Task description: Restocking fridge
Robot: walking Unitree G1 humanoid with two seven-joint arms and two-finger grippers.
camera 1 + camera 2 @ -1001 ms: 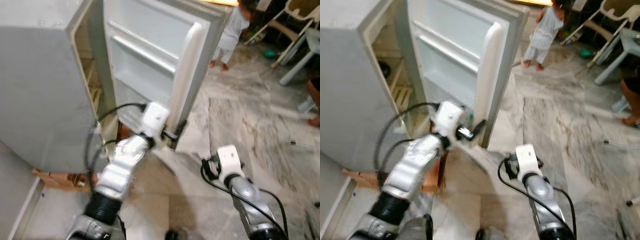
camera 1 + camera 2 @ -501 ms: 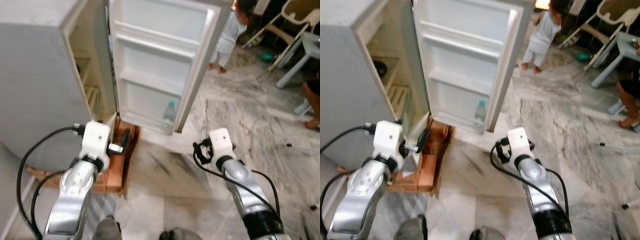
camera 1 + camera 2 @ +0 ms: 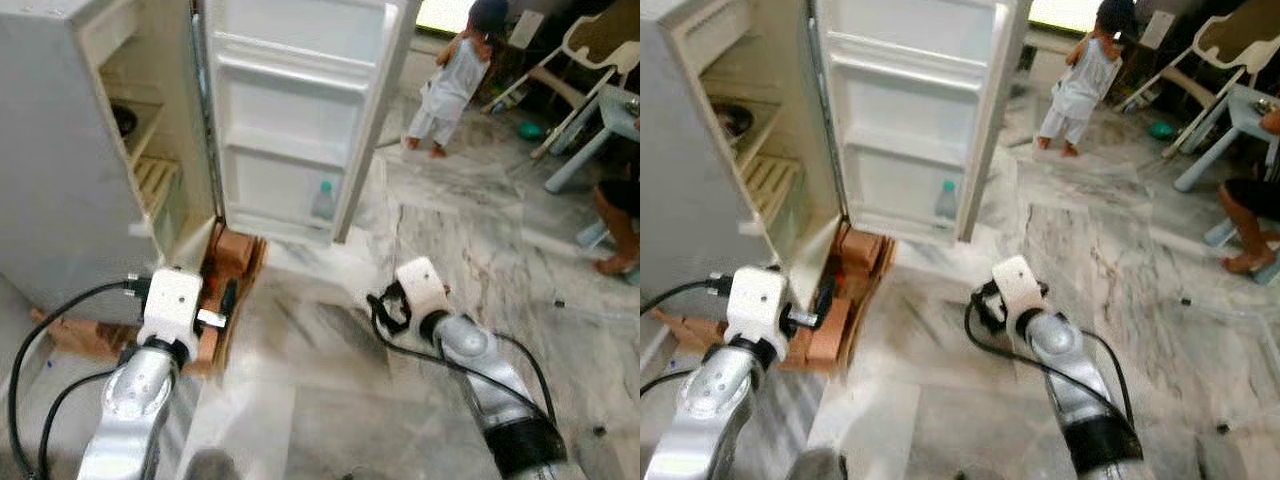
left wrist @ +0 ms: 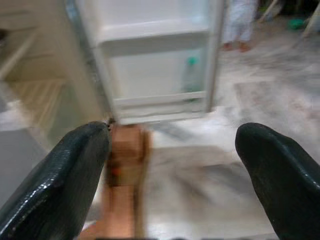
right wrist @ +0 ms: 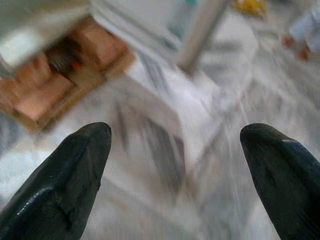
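Note:
The white fridge [image 3: 60, 200] stands at the left with its door [image 3: 290, 120] swung wide open. A clear bottle with a green cap [image 3: 322, 200] stands in the door's lowest shelf; the other door shelves look bare. Inside the cabinet I see slatted shelves [image 3: 150, 180] and a dark bowl [image 3: 124, 120]. My left gripper [image 3: 226, 300] hangs low in front of the fridge's base, open and holding nothing. My right gripper [image 5: 172, 170] hovers over the marble floor to the right, open too, with nothing between its fingers [image 5: 65, 175].
The fridge rests on a reddish brick and wood base [image 3: 232, 262]. A small person [image 3: 448, 85] stands on the marble floor [image 3: 470, 220] behind the door. Another person's leg [image 3: 612, 215], white plastic chairs [image 3: 600, 30] and a table leg [image 3: 580, 150] are at the far right.
The fridge door is still wide open. My left gripper has left the door's edge and dropped back low near the base. The camera view has shifted.

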